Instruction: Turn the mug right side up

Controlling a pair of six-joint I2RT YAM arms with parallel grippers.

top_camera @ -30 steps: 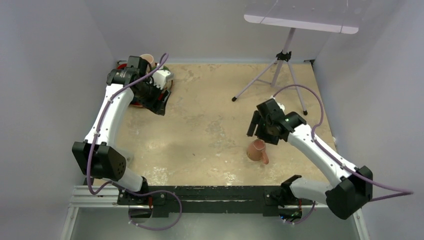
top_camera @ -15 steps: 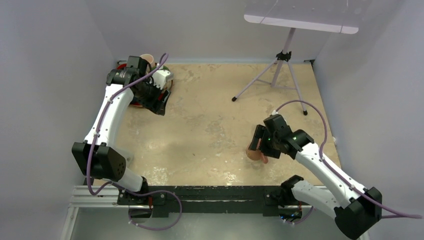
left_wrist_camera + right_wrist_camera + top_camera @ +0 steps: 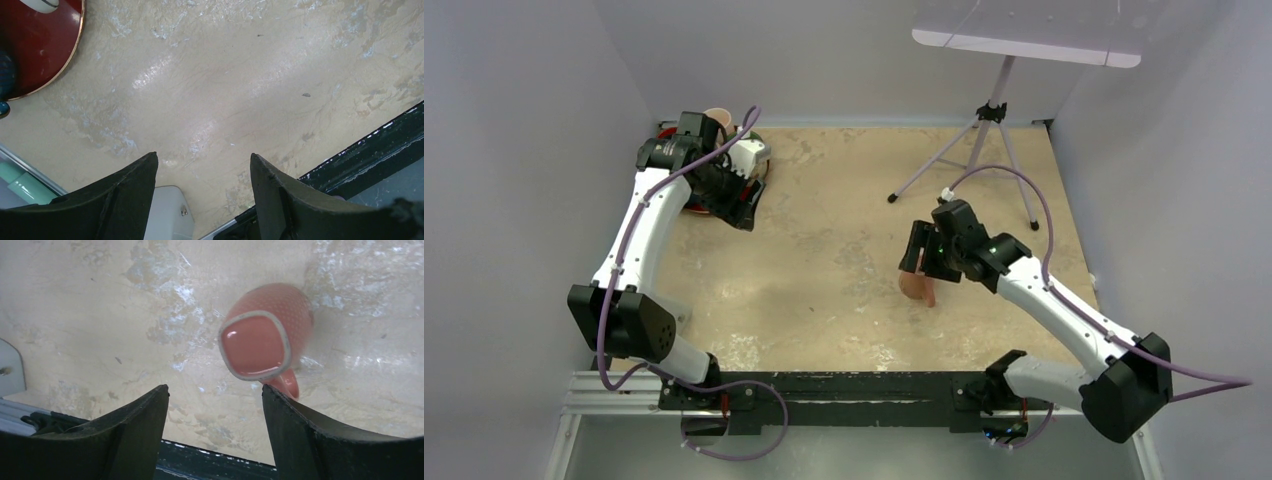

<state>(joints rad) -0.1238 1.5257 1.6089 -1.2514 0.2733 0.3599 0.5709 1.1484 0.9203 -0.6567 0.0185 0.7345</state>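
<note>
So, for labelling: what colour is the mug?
Mug: salmon pink, finely dotted; clearest in right wrist view.

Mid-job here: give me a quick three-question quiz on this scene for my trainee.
1. True or false: the right gripper is shut on the pink mug.
2. Which gripper is nearest the mug? A) left gripper B) right gripper C) both equally near
3. What colour is the plate at the edge of the left wrist view?

Key: 1. False, its fingers stand apart and the mug lies beyond them. 2. B. 3. Dark red.
</note>
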